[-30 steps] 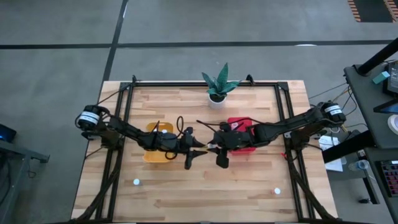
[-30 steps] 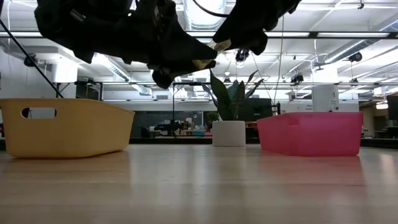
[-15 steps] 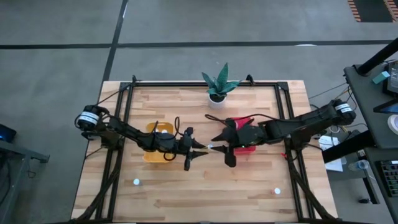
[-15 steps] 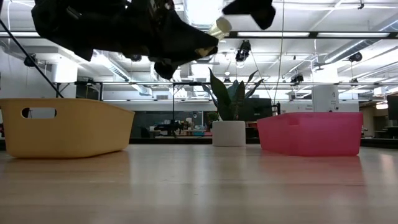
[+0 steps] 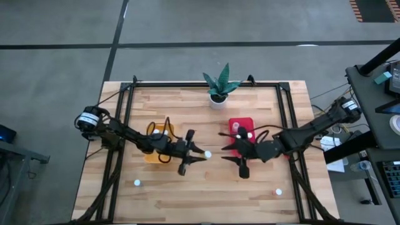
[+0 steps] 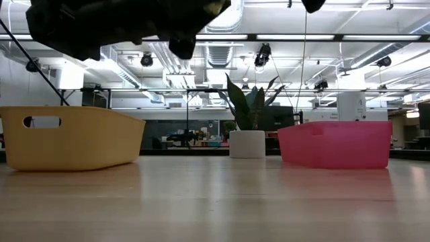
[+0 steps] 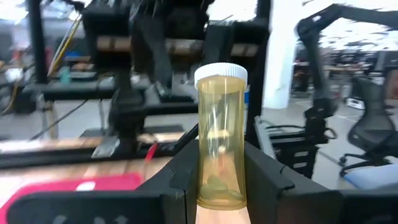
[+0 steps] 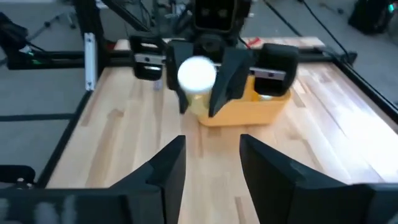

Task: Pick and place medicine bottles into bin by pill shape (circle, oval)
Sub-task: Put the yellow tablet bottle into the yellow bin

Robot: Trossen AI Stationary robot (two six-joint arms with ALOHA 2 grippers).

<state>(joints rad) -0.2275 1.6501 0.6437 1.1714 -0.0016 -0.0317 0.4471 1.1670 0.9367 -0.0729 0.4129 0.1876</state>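
Wood table (image 5: 187,194), wrist-only: clamped bottle (image 7: 221,134)

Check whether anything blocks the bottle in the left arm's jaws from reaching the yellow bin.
Nothing visible does. The left gripper holds the medicine bottle above bare table, just beside the yellow bin. The right gripper hangs empty on the far side, near the red bin.
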